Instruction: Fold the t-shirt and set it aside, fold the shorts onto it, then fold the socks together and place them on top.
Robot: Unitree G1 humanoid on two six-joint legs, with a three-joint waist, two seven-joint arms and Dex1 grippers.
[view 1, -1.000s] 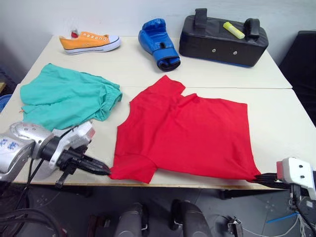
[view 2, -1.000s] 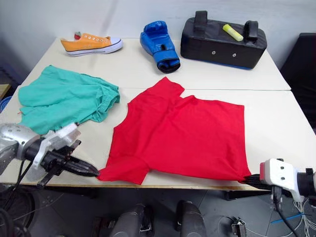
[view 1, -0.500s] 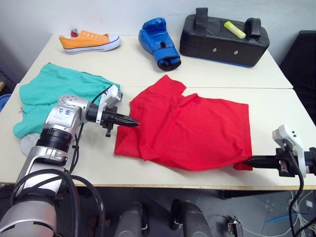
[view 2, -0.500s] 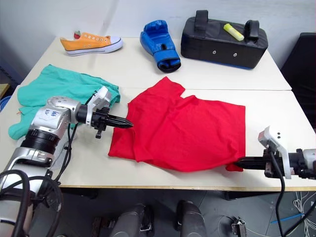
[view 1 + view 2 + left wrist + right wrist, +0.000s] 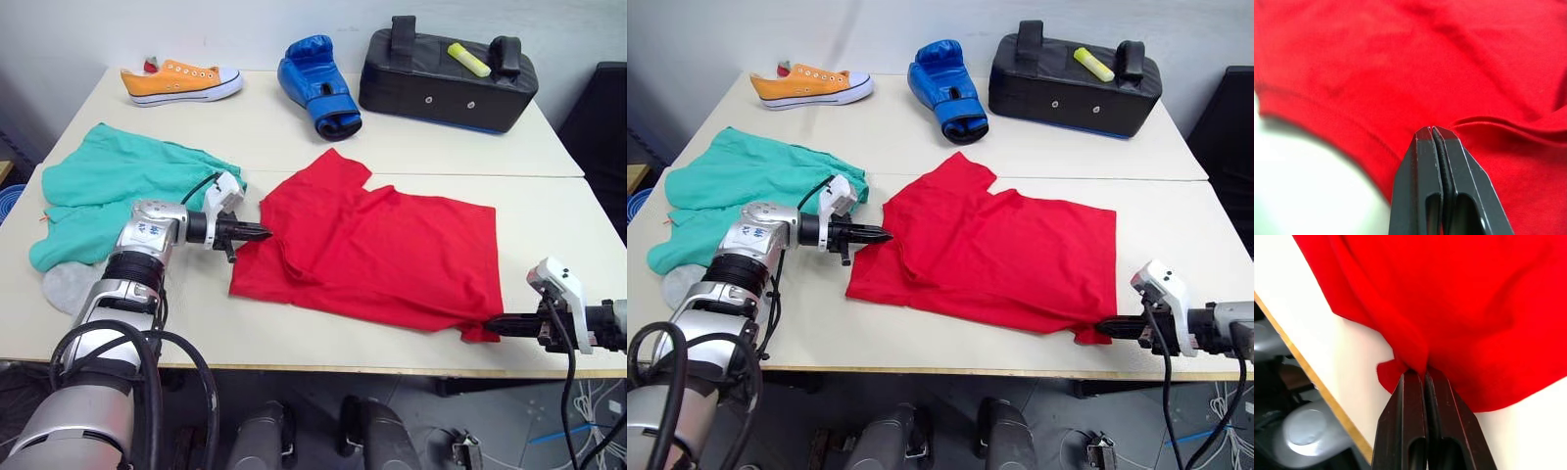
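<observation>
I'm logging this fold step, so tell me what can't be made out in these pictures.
- Socks: a grey patch, partly hidden by the shorts and left arm in the eye views.
- Small red thing behind the sneaker: too small.

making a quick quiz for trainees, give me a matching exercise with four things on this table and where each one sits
Things:
1. t-shirt
2. shorts
3. orange sneaker
4. yellow marker

Places:
A. on top of the black pad
B. far left corner of the table
C. pinched at two corners by the left hand and right hand
D. left side, beside the t-shirt

Pairs: 1-C, 2-D, 3-B, 4-A
</observation>
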